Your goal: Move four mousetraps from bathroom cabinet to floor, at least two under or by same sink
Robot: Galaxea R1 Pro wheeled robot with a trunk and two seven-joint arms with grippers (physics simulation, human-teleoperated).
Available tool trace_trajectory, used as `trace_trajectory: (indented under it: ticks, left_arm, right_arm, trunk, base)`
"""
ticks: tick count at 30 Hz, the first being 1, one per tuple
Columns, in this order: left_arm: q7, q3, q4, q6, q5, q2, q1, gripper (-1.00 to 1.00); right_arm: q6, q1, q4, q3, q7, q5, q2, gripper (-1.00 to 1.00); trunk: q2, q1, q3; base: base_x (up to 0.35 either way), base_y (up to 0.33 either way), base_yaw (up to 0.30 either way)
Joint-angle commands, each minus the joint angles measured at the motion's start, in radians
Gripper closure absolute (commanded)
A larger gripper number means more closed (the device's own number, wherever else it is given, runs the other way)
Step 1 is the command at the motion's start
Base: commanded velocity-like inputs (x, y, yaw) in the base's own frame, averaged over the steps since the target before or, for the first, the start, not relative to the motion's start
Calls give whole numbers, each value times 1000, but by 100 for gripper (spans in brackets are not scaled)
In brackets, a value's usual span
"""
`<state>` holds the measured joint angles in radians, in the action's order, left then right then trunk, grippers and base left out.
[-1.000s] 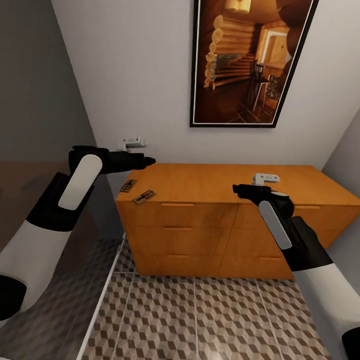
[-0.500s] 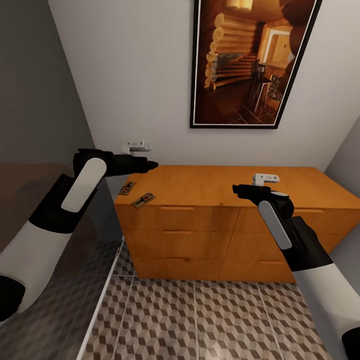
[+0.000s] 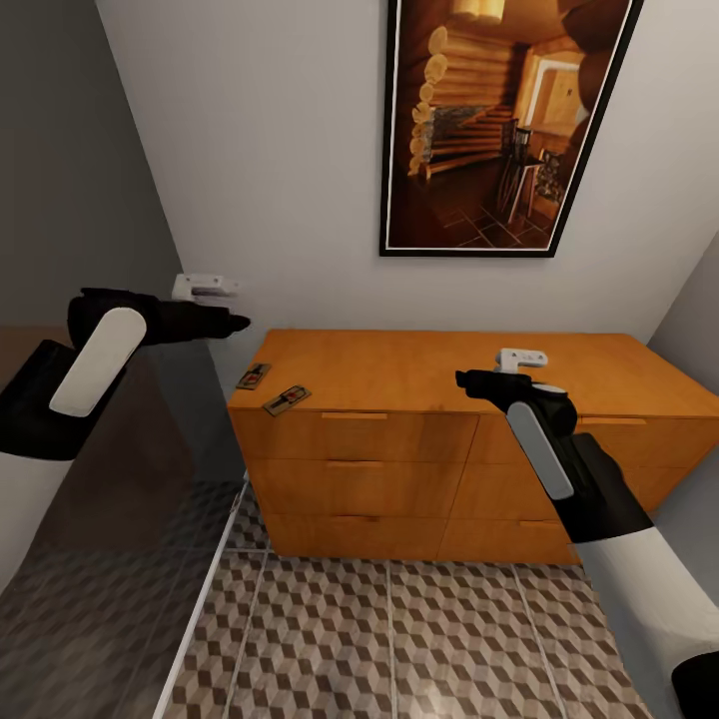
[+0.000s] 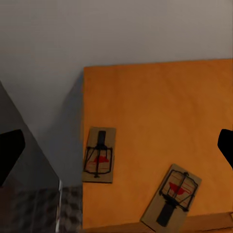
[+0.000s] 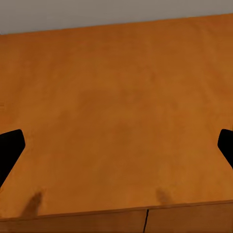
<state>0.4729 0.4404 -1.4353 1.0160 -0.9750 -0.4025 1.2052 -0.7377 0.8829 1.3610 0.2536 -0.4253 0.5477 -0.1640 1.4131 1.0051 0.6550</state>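
While both fingers [image 3: 232, 322] hover apart, two mousetraps [image 3: 286, 398] lie beside them.

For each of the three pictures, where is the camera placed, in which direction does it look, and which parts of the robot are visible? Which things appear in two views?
Head view: on the robot's head, looking forward and down at the cabinet, picture and tiled floor; both arms, left gripper, right gripper.
Left wrist view: above the cabinet's end, looking down on two mousetraps; dark fingertips at the edges.
Right wrist view: looking down on bare cabinet top; fingertips at the edges.
Shared: the cabinet top in all three; both mousetraps in head and left wrist views.
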Motion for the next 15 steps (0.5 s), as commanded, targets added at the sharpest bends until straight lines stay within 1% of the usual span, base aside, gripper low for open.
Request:
trace_trajectory:
  ticks: [1, 3, 4, 5, 8, 12, 13, 15]
  left_arm:
    - [10, 1, 1, 1, -12, -17, 8, -100]
    - [10, 0, 9, 2, -12, -32, 24, -100]
    - [10, -1, 15, 3, -13, -35, 30, -100]
    - [10, 2, 40, 3, -13, -39, 44, -100]
    - [10, 12, 81, 5, -13, -39, 61, -100]
    - [10, 39, 118, 9, -13, -40, 77, -100]
    - [10, 53, 128, 10, -13, -42, 85, -100]
    - [10, 69, 136, 11, -13, -43, 90, -100]
  right_arm:
    - [-2, 0, -1, 3, -12, 9, 12, -100]
    - [-2, 0, -4, 3, -15, 9, 30, -100]
    - [-2, 0, -4, 3, -16, 9, 34, -100]
    - [-2, -1, -5, 3, -17, 9, 42, -100]
    - [-2, -1, -7, 4, -17, 10, 48, -100]
    - [-2, -2, -8, 4, -18, 10, 51, -100]
    - [-2, -2, -8, 4, -18, 10, 51, -100]
    - [-2, -2, -8, 4, -18, 10, 51, -100]
  trunk:
    - [1, 0, 1]
    - [1, 0, 1]
    - [1, 0, 1]
    - [1, 0, 1]
    - [1, 0, 1]
    - [1, 0, 1]
    - [1, 0, 1]
    - [1, 0, 1]
  base:
    - [0, 0, 0]
    - [0, 0, 0]
    - [0, 0, 0]
    - [0, 0, 0]
    - [0, 0, 0]
    - [0, 0, 0]
    - [0, 0, 0]
    - [0, 0, 0]
